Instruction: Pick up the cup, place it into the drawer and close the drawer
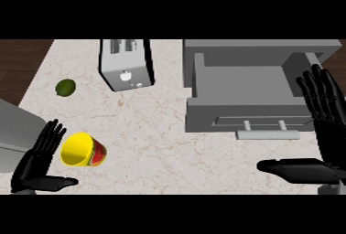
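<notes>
head view, one moment, contents as follows.

- cup [83, 150]: yellow, red-banded, standing upright at lower left of the frame, mouth facing up; not held.
- left hand [37, 163]: lower left, fingers straight and spread, thumb out, just beside the cup's mouth; contact cannot be told.
- right hand [321, 125]: right edge, fingers straight and relaxed, thumb stretched leftward at lower right; holding nothing, overlapping the drawer's right side.
- drawer [236, 114]: grey, pulled open at upper right, handle [267, 134] on its front, well apart from the cup.
- toaster [126, 64]: upper centre-left.
- green fruit [65, 87]: upper left, possibly a lime.
- counter [162, 151]: pale marbled top.

risks, as judged: the cup stands upright and may tip over if the open fingers nudge it before they curl round it. the carry across to the drawer is long, so a grasp on the rim alone could slip. the right hand could bump the drawer before the cup is in.
</notes>
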Controlling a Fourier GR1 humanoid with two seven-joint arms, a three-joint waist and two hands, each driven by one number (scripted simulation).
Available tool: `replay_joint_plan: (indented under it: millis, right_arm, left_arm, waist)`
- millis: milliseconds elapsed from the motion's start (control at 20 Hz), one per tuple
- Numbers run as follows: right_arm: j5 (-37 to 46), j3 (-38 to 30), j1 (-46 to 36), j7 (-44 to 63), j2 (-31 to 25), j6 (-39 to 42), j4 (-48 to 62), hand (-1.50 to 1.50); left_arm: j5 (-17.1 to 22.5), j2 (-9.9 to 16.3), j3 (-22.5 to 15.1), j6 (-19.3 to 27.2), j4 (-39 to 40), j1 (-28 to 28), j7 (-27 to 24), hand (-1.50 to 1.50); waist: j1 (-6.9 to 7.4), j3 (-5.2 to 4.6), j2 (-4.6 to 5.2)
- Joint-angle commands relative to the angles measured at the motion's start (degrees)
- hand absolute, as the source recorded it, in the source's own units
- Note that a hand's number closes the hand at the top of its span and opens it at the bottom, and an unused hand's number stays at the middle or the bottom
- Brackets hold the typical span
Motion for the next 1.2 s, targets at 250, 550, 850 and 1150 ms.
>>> replay_joint_plan:
  millis: [250, 550, 850, 1150]
  right_arm:
    - [-0.4, -0.9, 1.7, -2.4, 0.0, 1.5, 1.1, -1.5]
    - [1.1, 1.4, 0.5, 0.3, 1.5, 0.1, -1.0, -1.5]
    - [0.7, -0.3, -1.1, 0.1, 0.6, 0.3, 0.7, -1.5]
    - [-1.6, -1.0, 0.8, -0.6, -0.4, 2.6, -0.7, -1.5]
  left_arm:
    - [-3.6, 1.8, -0.6, -0.9, 19.9, -7.3, -16.2, -1.5]
    - [-4.6, 2.2, -1.1, 0.4, 26.3, -11.7, -19.0, -1.5]
    - [-5.9, 3.2, -2.3, 0.1, 27.9, -12.0, -22.7, -1.5]
    - [-5.5, 1.7, -2.2, 0.2, 30.5, -14.3, -22.7, -1.5]
  waist:
    - [-0.23, -0.03, 0.08]
    - [-0.5, -0.1, 0.2]
    - [-0.33, -0.09, 0.22]
    - [-0.95, -0.15, 0.33]
